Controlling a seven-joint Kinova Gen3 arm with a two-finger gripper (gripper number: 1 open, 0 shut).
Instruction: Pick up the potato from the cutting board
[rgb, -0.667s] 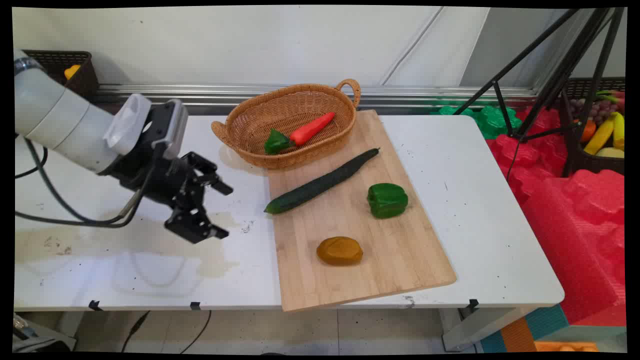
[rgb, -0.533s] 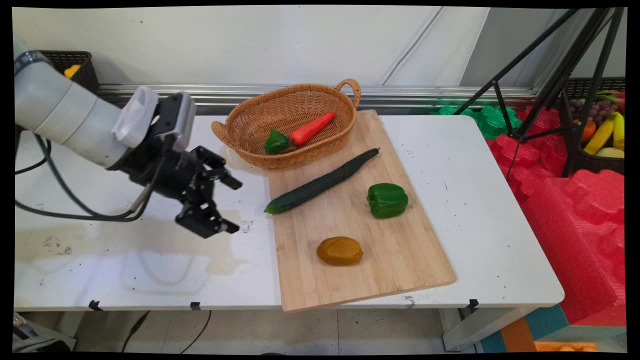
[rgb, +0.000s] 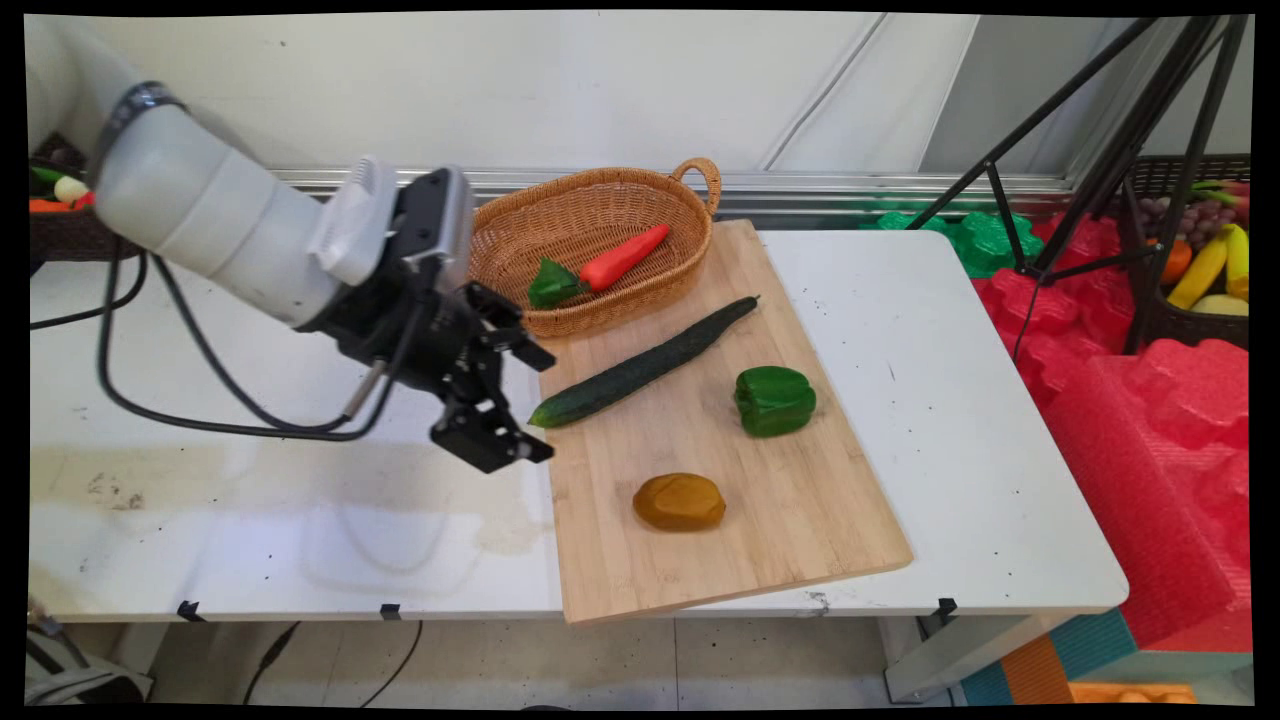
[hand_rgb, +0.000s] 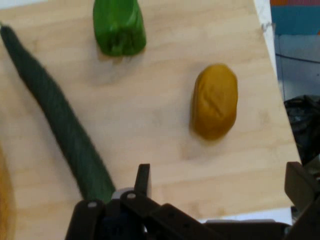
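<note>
Two black fingers are spread wide on the pincer, and nothing is held. It is seen above the board's left edge, just beside the cucumber's near tip. A green pepper and a potato are laid further along the board. A carrot is cradled in the basket on the worktop.

White rounded arm with a dark ring, looping black cables, black linkage pincer.
</note>
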